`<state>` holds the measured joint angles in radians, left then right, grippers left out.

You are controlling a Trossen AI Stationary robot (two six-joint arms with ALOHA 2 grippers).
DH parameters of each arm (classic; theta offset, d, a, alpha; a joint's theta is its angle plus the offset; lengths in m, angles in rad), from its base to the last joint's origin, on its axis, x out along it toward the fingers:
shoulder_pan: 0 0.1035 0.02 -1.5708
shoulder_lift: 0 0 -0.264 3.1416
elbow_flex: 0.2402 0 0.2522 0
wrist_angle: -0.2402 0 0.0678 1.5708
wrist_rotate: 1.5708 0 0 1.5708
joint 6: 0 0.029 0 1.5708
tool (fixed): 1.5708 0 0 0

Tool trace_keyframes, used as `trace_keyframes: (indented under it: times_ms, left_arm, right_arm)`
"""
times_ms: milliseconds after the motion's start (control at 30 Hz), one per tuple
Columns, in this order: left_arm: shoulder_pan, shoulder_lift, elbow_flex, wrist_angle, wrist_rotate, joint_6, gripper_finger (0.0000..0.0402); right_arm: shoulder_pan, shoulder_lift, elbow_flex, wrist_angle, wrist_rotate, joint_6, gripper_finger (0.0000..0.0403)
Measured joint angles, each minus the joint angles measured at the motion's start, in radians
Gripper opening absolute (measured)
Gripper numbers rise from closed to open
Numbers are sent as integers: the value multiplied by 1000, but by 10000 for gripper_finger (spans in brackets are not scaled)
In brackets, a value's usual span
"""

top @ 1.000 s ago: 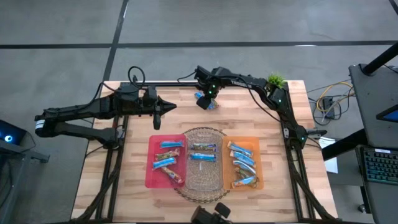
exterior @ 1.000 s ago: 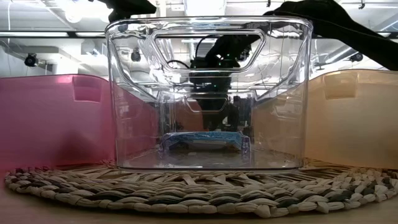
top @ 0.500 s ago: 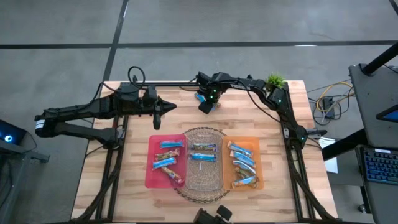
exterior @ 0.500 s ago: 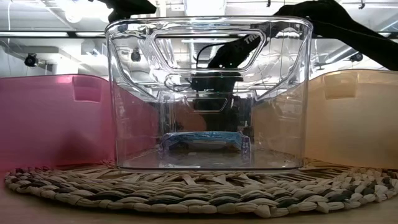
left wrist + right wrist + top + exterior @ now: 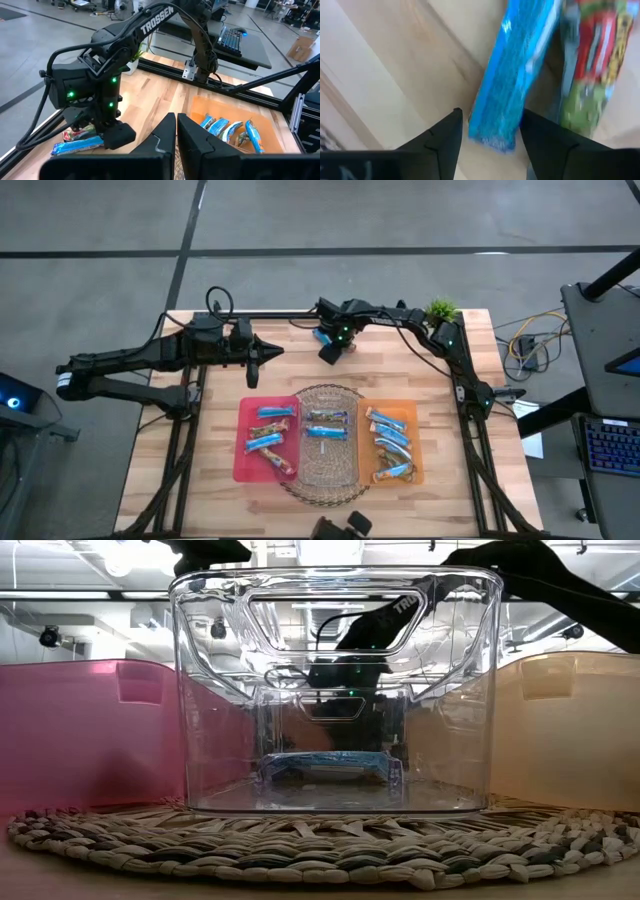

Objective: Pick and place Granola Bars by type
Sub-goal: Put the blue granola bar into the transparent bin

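Granola bars lie in four places: from the left in the high view, four in the pink tray (image 5: pixel 243 465), two in the clear bin (image 5: pixel 327 464) on the round woven mat (image 5: pixel 322 490), about five in the orange tray (image 5: pixel 410 412), and two loose on the table (image 5: pixel 200 490) at 12 o'clock from the mat. The left gripper (image 5: pixel 274 352) hangs at about 10 o'clock from the mat, fingers shut on nothing. The right gripper (image 5: pixel 329 352) stands over the loose pair; its wrist view alone shows the open fingers (image 5: pixel 442 145) straddling the blue bar (image 5: pixel 512 85) without pinching it, with a red-and-green bar (image 5: pixel 585 65) just beside. The left wrist view shows that same pair under the right gripper, and white lettering "TROSSEN" on the right arm (image 5: pixel 150 25). The low view looks through the bin (image 5: pixel 335 690) at one blue bar (image 5: pixel 328 762) on its floor, pink and orange walls to either side. A plant (image 5: pixel 443 308) sits at the table's 1 o'clock corner.
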<state>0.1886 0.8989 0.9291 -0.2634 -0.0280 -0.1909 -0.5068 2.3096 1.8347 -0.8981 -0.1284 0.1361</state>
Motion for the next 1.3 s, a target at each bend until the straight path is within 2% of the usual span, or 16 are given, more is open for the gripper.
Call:
trace_keyframes:
  times_ms: [267,733,1067,1300]
  left_arm:
    - [0,0,0,0,0,0,0]
    - [0,0,0,0,0,0,0]
    - [0,-8,0,-27,1,0,0]
    - [0,-33,0,-27,1,4,0]
  right_arm:
    - [1,1,-7,44,-2,3,160]
    - [9,1,-9,36,1,-1,70]
    - [11,-12,3,2,-6,7,63]
    - [24,-82,60,-11,-6,6,62]
